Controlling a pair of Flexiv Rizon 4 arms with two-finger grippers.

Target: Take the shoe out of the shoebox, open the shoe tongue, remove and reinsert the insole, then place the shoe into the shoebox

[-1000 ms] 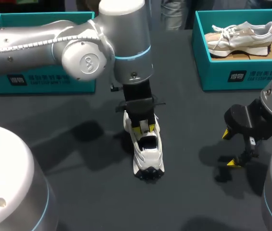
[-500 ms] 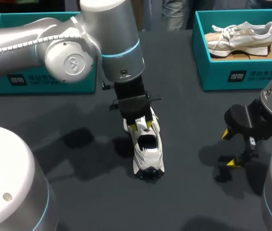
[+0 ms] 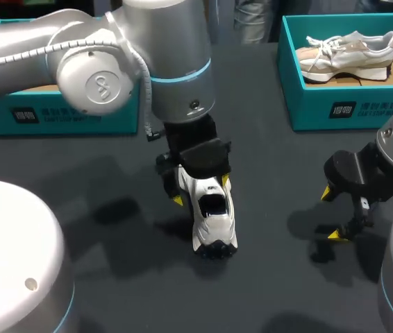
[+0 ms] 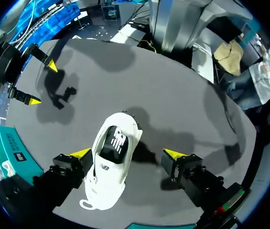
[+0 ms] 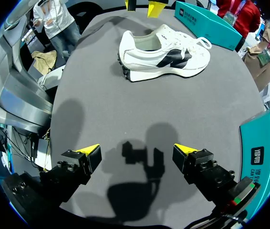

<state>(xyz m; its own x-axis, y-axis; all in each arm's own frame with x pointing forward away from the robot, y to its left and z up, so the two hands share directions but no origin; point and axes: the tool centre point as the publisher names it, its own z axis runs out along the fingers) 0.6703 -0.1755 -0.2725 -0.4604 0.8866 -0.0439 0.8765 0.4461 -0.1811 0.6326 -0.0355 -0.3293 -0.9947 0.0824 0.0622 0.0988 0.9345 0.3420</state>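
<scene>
A white shoe (image 3: 212, 223) with a dark opening stands on the dark table in the middle of the head view, heel toward the front edge. My left gripper (image 3: 201, 191) hangs over its toe end, open, with one yellow tip on either side. In the left wrist view the shoe (image 4: 107, 169) lies between the spread fingers, close to one fingertip (image 4: 81, 153) and well apart from the other. My right gripper (image 3: 332, 214) stands open and empty to the right of the shoe; in its wrist view the shoe (image 5: 163, 50) lies far ahead of that gripper (image 5: 137, 149).
A teal shoebox (image 3: 57, 114) stands at the back left, partly behind my left arm. A second teal shoebox (image 3: 349, 107) at the back right holds a beige shoe (image 3: 349, 50). Bare dark table lies between the white shoe and my right gripper.
My left gripper's fingers, close together at the shoe's opening before, have spread wide and let go of it. The left arm has shifted slightly. The shoe and the right arm have not moved.
</scene>
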